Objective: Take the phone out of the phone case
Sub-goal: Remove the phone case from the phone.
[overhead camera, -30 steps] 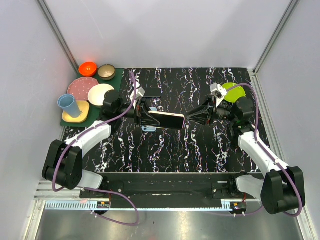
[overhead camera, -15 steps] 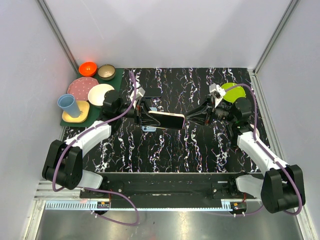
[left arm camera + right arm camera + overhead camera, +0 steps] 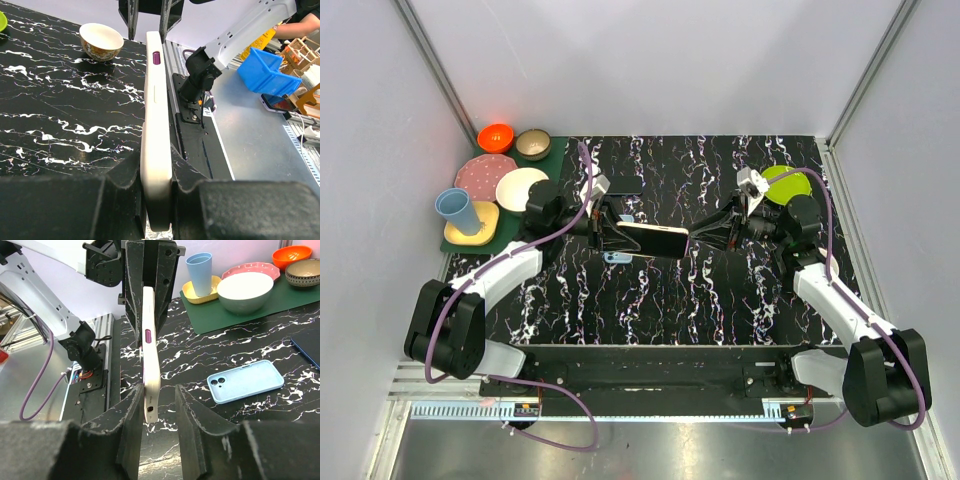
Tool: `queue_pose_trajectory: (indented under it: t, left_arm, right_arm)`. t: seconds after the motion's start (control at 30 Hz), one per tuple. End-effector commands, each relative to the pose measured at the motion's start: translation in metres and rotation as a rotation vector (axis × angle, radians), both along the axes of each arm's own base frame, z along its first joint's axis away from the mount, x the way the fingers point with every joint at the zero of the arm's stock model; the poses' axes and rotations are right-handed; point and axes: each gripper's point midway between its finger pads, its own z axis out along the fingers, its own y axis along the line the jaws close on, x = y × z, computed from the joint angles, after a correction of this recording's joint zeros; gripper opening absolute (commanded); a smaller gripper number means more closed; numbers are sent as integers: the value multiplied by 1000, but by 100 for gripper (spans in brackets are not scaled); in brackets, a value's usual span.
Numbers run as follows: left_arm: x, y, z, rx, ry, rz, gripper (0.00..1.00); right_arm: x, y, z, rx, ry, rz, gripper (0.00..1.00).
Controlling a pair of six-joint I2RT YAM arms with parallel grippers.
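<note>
Phone [image 3: 653, 241]: held in the air above the middle of the bench [image 3: 720, 290], with its long axis running from 9 to 3 o'clock.
Case [image 3: 156, 140]: cream, on the phone. A purple side button faces both wrist cameras.
Left fingers [image 3: 122, 185]: closed tight on the phone's 9 o'clock end, one finger pressed against each broad face of the case.
Right fingers [image 3: 131, 420]: partly spread and straddling the phone's 3 o'clock end. The case lies against one finger, and a clear gap shows between it and the other, so the phone is not clamped on this side.
Arms: the left reaches in from 9 o'clock and the right from 3 o'clock, and they meet tip to tip over the centre.
Blue case [image 3: 246, 381]: lies flat on the bench with its camera cutout showing, just below the phone's 9 o'clock end and a little toward 6 o'clock.
Dark slab [image 3: 625, 185]: flat on the bench at 12 o'clock from the left fingers. I cannot tell whether it is a phone or a cover.
Green plate [image 3: 788, 184]: on the bench at 2 o'clock, just beyond the right wrist.
Cream bowl [image 3: 101, 41]: upright on the bench, seen from the left wrist past the phone's far end.
Green mat [image 3: 552, 150]: at 10 o'clock, carrying the dishes.
Dishes: an orange bowl [image 3: 496, 137] and a brown bowl [image 3: 533, 144] stand along the far edge. Nearer are a pink plate [image 3: 483, 175], a white bowl [image 3: 520, 188] and a blue cup [image 3: 456, 210] standing on a yellow plate [image 3: 480, 225].
</note>
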Motion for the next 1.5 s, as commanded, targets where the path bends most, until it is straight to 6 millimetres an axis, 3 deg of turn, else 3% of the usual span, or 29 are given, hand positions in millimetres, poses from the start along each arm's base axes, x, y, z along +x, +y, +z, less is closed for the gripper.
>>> queue_pose_trajectory:
  t: [0.0, 0.33, 0.67, 0.83, 1.2, 1.47]
  left_arm:
    - [1, 1, 23, -50, -129, 9, 0]
    - [0, 1, 24, -53, -130, 4, 0]
    - [-4, 1, 27, -68, -131, -12, 0]
    - [-7, 1, 28, -71, -125, -25, 0]
    - [-13, -1, 28, -75, -135, -50, 0]
    - [-14, -1, 28, -76, -136, -55, 0]
  right_arm:
    - [6, 2, 4, 0, -47, -29, 36]
    - [14, 1, -2, -20, -54, -68, 35]
    - [39, -1, -6, -34, -42, -198, 33]
    - [39, 6, -10, -47, -51, -205, 33]
    - [67, 2, -18, -82, -52, -356, 31]
    - [74, 0, -26, -107, -44, -380, 32]
